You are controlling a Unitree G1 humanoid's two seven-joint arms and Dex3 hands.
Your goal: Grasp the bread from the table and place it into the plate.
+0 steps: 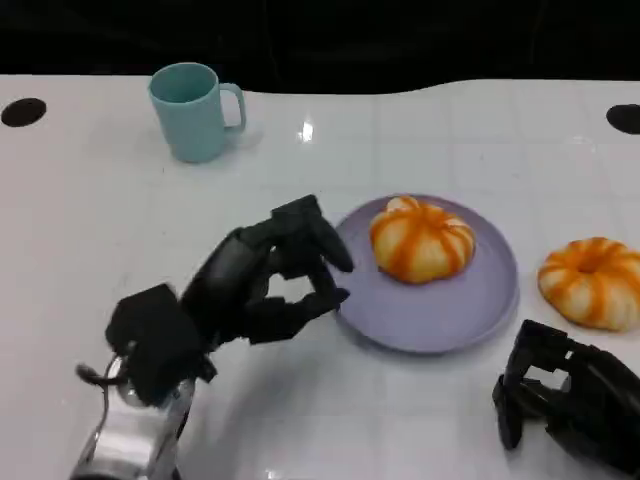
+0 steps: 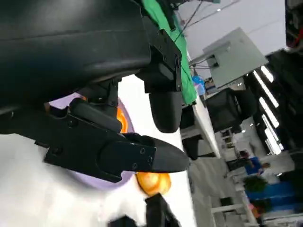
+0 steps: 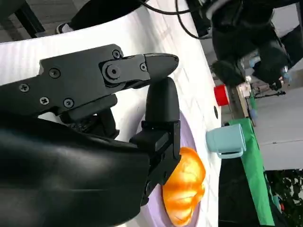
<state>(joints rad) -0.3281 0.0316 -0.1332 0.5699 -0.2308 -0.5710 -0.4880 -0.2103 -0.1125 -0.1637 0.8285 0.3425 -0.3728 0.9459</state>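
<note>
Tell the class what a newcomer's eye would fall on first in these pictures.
Two orange-striped breads stand out: one bread on the plate, inside the lilac plate, and another bread on the table to its right. The left robot hand hovers nearly closed at the plate's left rim, and a teal mug stands far back.

An orange-striped bread sits on the lavender plate; a second bread lies beside it on the table.

So the count: two orange-striped breads, one on the plate and one off it on the surface. One purple plate, one light blue mug, two black robot hands, left and right.
</note>
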